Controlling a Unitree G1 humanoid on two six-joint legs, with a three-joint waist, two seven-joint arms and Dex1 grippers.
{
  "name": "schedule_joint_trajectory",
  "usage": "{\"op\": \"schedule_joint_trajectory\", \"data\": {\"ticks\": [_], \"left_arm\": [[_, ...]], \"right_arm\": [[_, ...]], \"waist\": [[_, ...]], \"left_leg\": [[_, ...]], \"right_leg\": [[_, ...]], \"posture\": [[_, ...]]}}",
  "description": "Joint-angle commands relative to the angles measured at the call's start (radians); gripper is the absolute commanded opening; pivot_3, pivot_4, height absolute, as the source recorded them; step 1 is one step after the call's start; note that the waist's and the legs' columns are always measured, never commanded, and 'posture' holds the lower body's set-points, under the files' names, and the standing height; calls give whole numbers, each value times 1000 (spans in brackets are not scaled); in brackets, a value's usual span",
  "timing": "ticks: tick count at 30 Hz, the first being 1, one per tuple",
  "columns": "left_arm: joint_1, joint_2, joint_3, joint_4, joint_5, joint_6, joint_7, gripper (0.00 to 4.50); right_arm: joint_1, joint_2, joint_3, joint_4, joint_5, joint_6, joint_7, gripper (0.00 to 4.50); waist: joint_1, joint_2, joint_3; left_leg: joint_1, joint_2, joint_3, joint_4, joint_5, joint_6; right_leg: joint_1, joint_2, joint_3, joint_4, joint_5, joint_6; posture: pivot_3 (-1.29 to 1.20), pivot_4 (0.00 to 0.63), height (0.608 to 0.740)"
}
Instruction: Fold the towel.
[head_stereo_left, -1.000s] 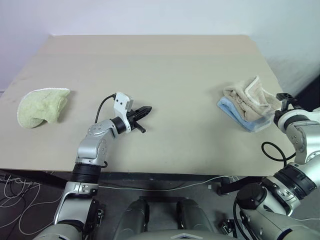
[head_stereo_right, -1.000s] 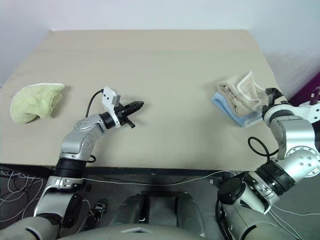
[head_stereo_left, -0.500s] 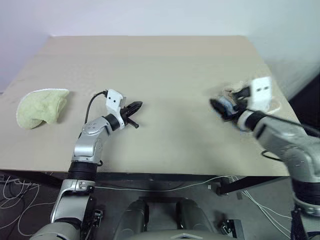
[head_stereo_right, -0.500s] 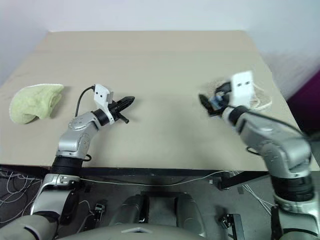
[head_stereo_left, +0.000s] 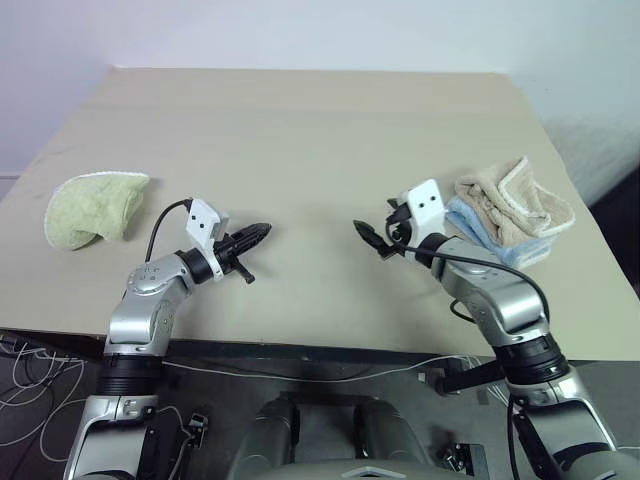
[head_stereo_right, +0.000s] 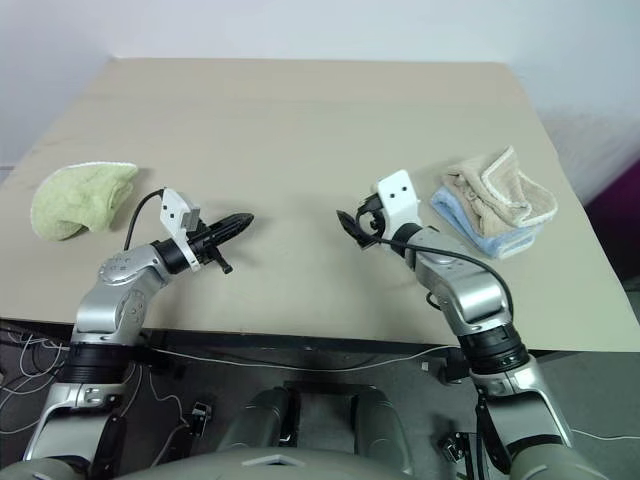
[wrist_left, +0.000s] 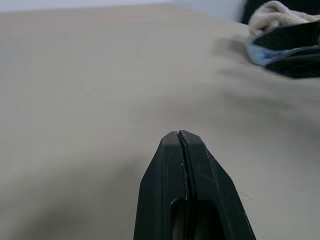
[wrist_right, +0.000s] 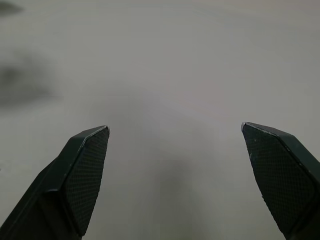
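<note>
The beige towel (head_stereo_left: 512, 196) lies bunched, white edging showing, on a light blue folded towel (head_stereo_left: 476, 226) near the table's right edge. My right gripper (head_stereo_left: 368, 238) hovers left of that pile over bare tabletop, pointing left, open and holding nothing; in the right wrist view its fingertips (wrist_right: 92, 145) stand wide apart above the table. Left of centre my left gripper (head_stereo_left: 262, 230) is shut and empty, pointing right toward the other one. Its closed tip (wrist_left: 181, 134) points over bare tabletop in the left wrist view.
A light green towel (head_stereo_left: 92, 205) lies crumpled near the left edge of the tan table (head_stereo_left: 300, 130). A bare stretch of tabletop separates the two grippers. The table's front edge runs just below both arms.
My right arm has swung from the table's right edge beside the towel pile in to the middle, gripper open. My left gripper has drawn a little left and back, still shut.
</note>
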Motion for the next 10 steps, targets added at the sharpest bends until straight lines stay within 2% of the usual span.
{"op": "schedule_joint_trajectory", "data": {"ticks": [1,10], "left_arm": [[13,22,11,-59,-14,15,-1,0],[69,11,9,-122,-14,55,53,0]], "right_arm": [[-26,28,-4,0,-77,-76,20,4448],[46,67,-26,-35,-157,-98,56,4448]], "waist": [[0,0,0],[1,0,0]], "left_leg": [[0,0,0,0,0,0],[0,0,0,0,0,0]], "right_leg": [[0,0,0,0,0,0],[0,0,0,0,0,0]], "posture": [[0,150,740],[0,150,740]]}}
